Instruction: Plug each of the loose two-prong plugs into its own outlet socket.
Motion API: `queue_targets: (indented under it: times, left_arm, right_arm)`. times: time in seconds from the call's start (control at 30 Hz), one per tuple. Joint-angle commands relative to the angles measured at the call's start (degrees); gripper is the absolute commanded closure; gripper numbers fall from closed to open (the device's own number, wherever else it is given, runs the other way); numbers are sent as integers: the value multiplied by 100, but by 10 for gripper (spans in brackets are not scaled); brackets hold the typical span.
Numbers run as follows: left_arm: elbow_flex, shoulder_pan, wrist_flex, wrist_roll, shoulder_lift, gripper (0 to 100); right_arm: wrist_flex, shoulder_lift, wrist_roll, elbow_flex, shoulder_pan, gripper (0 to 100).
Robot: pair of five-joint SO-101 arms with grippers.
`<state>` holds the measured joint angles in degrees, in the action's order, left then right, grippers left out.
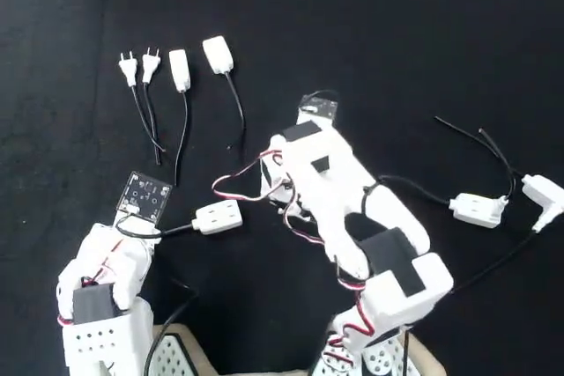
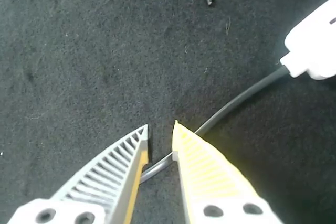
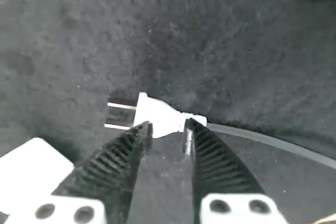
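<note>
L claw [image 2: 160, 128] clamped on socket cable [image 2: 236, 100] | R claw [image 3: 167, 125] apart; straddles 2-prong plug [image 3: 153, 115] lying on black table [image 3: 220, 40]

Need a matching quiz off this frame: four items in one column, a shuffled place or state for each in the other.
Things:
1. left gripper
2. right gripper
3. plug pair
4. right socket

Places or states:
A. side by side, far left of the table
B. open, tips at the lone plug
C. closed on the cable
D. right side of the table

Pairs: 1-C, 2-B, 3-A, 4-D
</note>
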<state>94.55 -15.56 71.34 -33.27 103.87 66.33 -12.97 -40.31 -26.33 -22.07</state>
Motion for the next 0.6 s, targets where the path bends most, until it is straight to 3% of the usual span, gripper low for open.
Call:
queue_targets:
  times: [0.0, 0.2, 0.57]
  left_arm:
    - [-22, 4, 0, -26, 26, 910]
    - [-22, 4, 0, -26, 26, 909]
    - [-22, 4, 0, -26, 26, 909]
  right_arm:
    - [-255, -418, -62, 224, 308, 885]
    - [-211, -558, -18, 470, 484, 885]
    - [1125, -31, 53, 963, 756, 884]
